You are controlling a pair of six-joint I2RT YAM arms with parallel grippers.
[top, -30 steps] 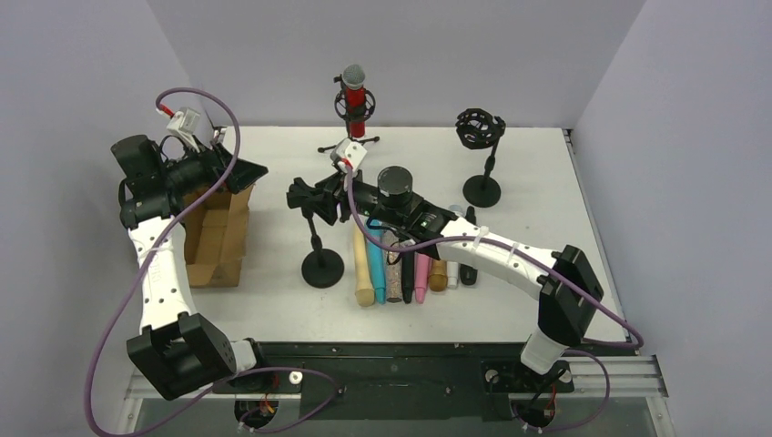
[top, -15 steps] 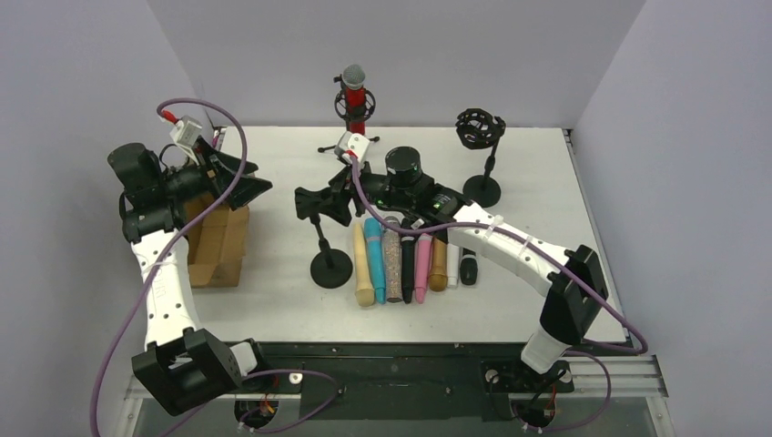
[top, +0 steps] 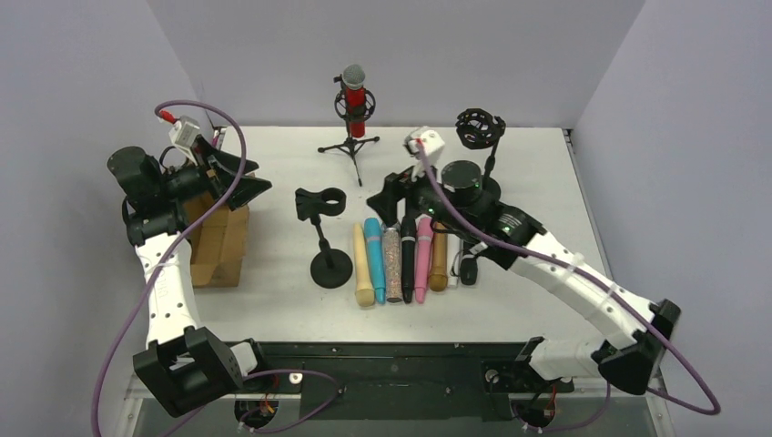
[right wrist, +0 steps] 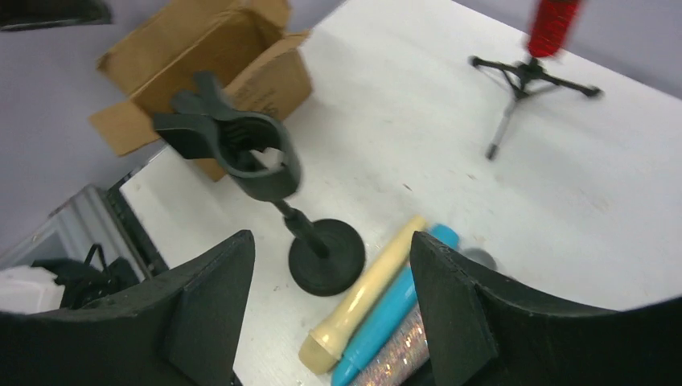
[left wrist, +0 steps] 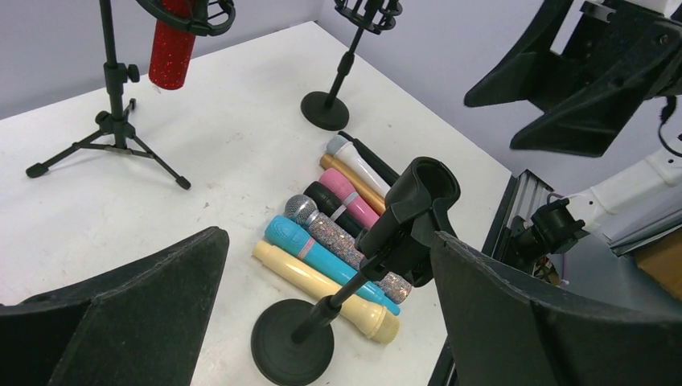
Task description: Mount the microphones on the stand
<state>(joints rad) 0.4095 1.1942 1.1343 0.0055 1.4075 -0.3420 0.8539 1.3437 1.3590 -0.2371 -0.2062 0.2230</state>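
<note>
Several microphones lie side by side on the white table (top: 273,300): cream (top: 363,264), teal (top: 375,258), glittery (top: 392,266), black (top: 408,264), pink (top: 423,259), golden-brown (top: 439,266) and white (top: 452,270). A red microphone (top: 355,98) stands clipped in a tripod stand (top: 349,146) at the back. A black clip stand (top: 321,202) on a round base (top: 330,269) holds nothing. My right gripper (top: 378,198) hangs open above the far ends of the row, right of the clip (right wrist: 241,149). Over the box at the left, my left gripper (top: 262,176) is wide open and holds nothing.
An open cardboard box (top: 217,238) sits at the left edge under my left arm. A black shock-mount stand (top: 480,129) with a round base (top: 481,191) stands at the back right. Grey walls close in the table on three sides.
My right gripper has let go of the clip stand, opened wider and drawn back to the right. The stand slid slightly right. The left gripper shifted slightly.
</note>
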